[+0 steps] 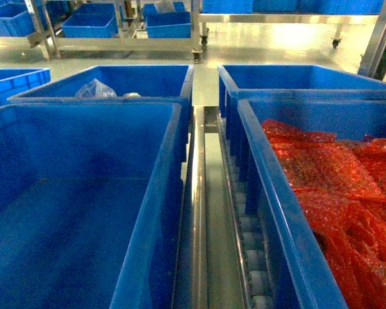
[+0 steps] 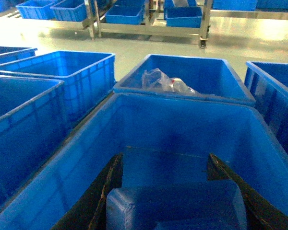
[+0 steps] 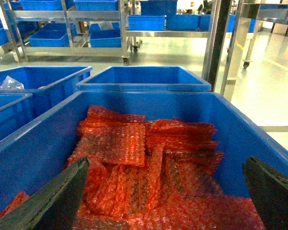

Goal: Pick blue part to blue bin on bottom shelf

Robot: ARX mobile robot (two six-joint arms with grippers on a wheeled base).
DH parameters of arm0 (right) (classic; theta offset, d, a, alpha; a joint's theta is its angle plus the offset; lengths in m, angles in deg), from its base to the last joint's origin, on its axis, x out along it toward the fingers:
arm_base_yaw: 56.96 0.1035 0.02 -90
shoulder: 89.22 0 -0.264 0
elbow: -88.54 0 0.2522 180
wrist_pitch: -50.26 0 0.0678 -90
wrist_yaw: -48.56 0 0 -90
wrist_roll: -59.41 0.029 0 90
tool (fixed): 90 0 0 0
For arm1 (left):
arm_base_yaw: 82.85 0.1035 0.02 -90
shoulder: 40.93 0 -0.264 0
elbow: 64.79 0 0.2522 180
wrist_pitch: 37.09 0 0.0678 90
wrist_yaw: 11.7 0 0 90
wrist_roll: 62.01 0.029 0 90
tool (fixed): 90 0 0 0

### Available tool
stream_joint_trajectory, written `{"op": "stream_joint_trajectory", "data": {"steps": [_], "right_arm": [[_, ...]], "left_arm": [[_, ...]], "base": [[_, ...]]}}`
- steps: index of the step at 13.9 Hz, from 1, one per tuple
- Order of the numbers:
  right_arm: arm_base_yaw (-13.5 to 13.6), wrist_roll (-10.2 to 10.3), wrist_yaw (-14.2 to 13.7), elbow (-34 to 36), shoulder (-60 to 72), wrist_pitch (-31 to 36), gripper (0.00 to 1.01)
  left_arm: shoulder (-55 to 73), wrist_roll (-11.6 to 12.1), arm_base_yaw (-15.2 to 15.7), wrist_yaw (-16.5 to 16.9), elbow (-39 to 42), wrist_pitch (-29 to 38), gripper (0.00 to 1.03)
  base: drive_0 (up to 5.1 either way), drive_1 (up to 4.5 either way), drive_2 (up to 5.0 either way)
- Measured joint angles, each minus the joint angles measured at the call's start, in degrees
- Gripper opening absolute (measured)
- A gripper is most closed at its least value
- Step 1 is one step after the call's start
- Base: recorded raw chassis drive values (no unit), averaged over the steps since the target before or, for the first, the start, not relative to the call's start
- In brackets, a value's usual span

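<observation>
The blue part (image 2: 175, 206), a chunky, rounded blue piece, sits pinched between the dark fingers of your left gripper (image 2: 175, 191), held above the open mouth of the blue bin (image 2: 62, 158). You appear to be at the release step; the next move likely calls for lowering it and parting the fingers. The bin's floor looks bare, with walls well apart from the part on each side. Your right gripper (image 3: 168, 191) hangs with fingers spread wide, holding nothing, over the neighbouring crate (image 3: 36, 143) of red packets (image 3: 149, 167). Between the crates runs the bottom shelf rail.
</observation>
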Motion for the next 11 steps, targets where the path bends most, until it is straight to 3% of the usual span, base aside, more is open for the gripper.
{"op": "stream_joint_trajectory", "data": {"steps": [2,3,5,8,9,10,11], "right_arm": [[0.00,0.00,0.00,0.00,0.00,-0.02,0.98],[0.00,0.00,0.00,0.00,0.00,0.00,0.98],[0.00,0.00,-0.02,0.00,0.00,0.00,0.98],[0.00,0.00,-0.02,0.00,0.00,0.00,0.98],[0.00,0.00,-0.02,0.00,0.00,0.00,0.98],[0.00,0.00,-0.02,0.00,0.00,-0.02,0.98],[0.00,0.00,-0.02,0.00,0.00,0.00,0.98]], "left_arm": [[13.55,1.42,5.99,6.12,-2.91,13.22,0.43],[20.81,1.09,8.17,8.98,-5.81,17.94,0.49],[24.55,0.11,8.11,9.64,-6.51,17.33,0.74],[23.91,-0.09,8.11,9.60,-6.51,17.73,1.00],[23.87,1.29,9.64,14.32,-4.63,24.63,0.92],[20.48,4.11,12.76,22.32,-0.31,29.97,0.78],[16.02,5.46,16.28,27.23,3.96,29.55,0.63]], "base": [[0.0,0.00,0.0],[0.0,0.00,0.0],[0.0,0.00,0.0],[0.0,0.00,0.0],[0.0,0.00,0.0],[0.0,0.00,0.0],[0.0,0.00,0.0]]}}
